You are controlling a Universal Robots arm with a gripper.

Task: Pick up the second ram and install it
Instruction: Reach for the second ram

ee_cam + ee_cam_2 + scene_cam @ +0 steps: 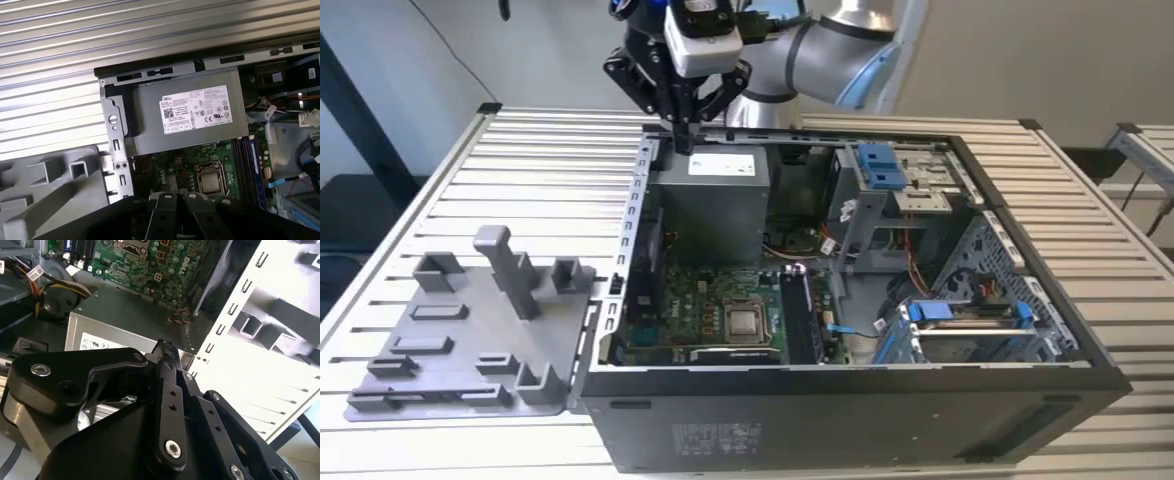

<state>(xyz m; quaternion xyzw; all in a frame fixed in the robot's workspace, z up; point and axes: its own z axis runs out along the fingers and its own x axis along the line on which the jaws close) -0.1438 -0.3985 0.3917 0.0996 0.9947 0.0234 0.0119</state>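
Note:
My gripper (pixel 683 138) hangs above the far left corner of the open computer case (pixel 854 400), over the power supply's back edge. Its black fingers (pixel 166 365) are shut together with nothing between them. Thin dark ram sticks (pixel 793 312) stand edge-on in the motherboard slots beside the processor socket (pixel 744 322). The first wrist view has them as bluish-dark strips (pixel 246 162) beside the socket (pixel 210 180). I cannot tell which one is the second ram. The gripper is well apart from them, toward the case's far wall.
A grey plastic tray (pixel 414 345) with upright blocks lies on the slatted table (pixel 520 170) at the exterior view's left. I see no stick in it. The grey power supply (pixel 707 200) sits under the gripper. Blue drive clips (pixel 881 165) and cables crowd the case's right half.

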